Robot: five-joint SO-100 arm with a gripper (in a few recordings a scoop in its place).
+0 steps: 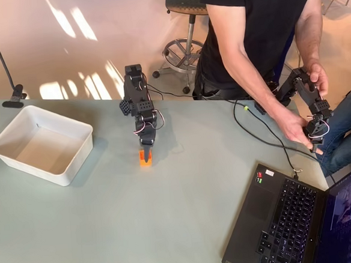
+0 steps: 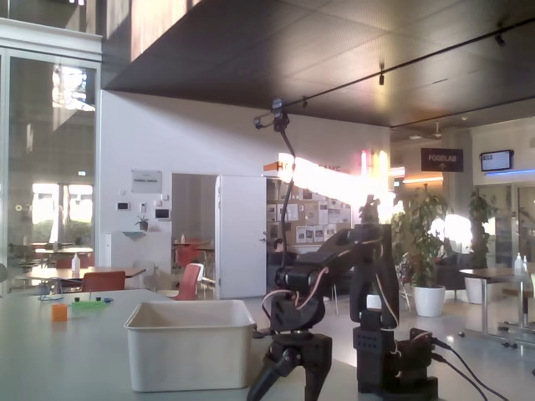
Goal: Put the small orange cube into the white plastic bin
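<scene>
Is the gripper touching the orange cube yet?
Cannot tell. In the overhead view the gripper sits directly over the small orange cube, hiding any gap; the fixed view shows the gripper without the cube.

Light: bright daylight | sun patches on floor (image 1: 94, 83) | fixed view soft, window glare, hazy

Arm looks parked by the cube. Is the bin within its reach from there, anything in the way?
Probably yes. The tool sits right at the orange cube, and the white bin lies to the left in the overhead view, with bare table between them. Whether the arm stretches that far is uncertain.
</scene>
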